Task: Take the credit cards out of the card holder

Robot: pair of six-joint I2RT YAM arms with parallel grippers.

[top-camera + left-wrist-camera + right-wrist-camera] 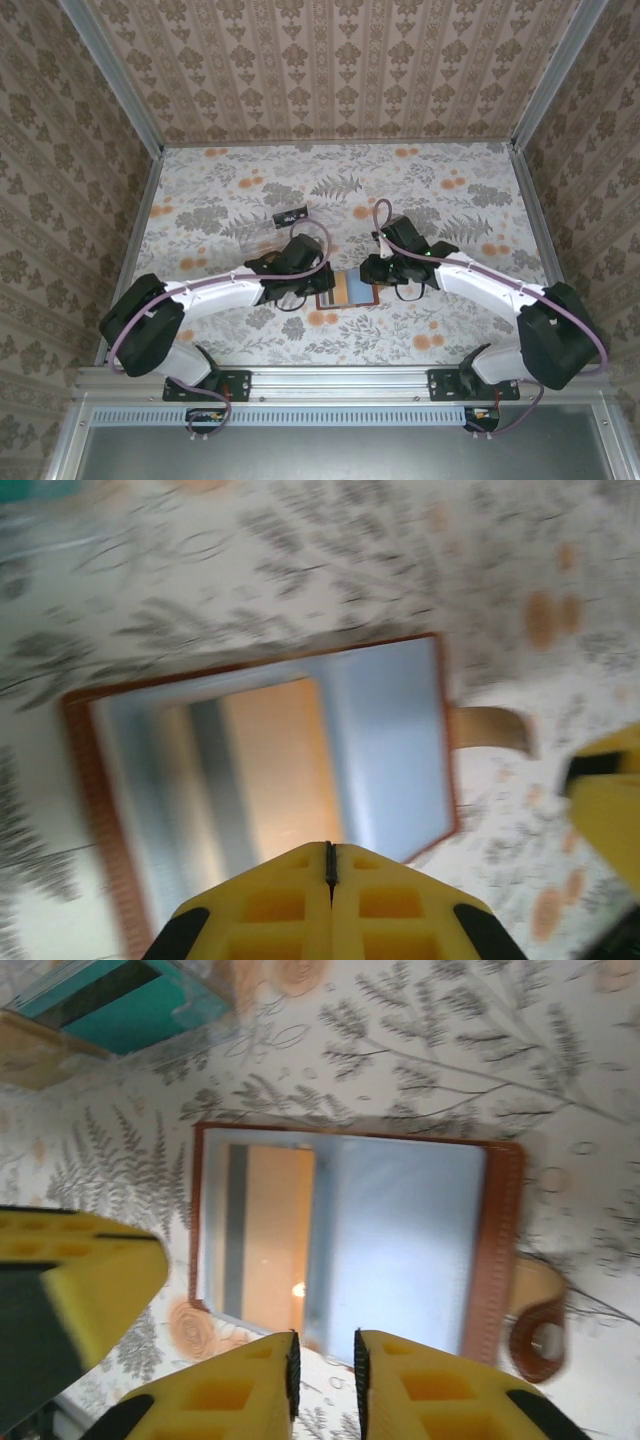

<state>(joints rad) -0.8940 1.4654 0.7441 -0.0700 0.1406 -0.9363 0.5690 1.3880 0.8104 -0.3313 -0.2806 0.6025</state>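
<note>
The brown leather card holder (347,291) lies open and flat on the floral tabletop, blue-grey lining up. An orange card (276,1230) sits in its slotted half, next to a grey stripe; it appears again as the orange card (272,768). The card holder's other half (405,1245) is plain lining. A brown strap with a snap (538,1322) sticks out from its edge. My left gripper (330,858) hovers over the card holder's (385,745) edge, jaws pressed together on nothing. My right gripper (323,1352) hovers at the opposite edge, open by a narrow gap with nothing in it.
A clear plastic piece with a teal card (130,1002) lies beyond the card holder. A small dark object (290,215) rests further back on the table. Patterned walls enclose the table on three sides. Each gripper's yellow fingers (75,1265) show in the other's wrist view.
</note>
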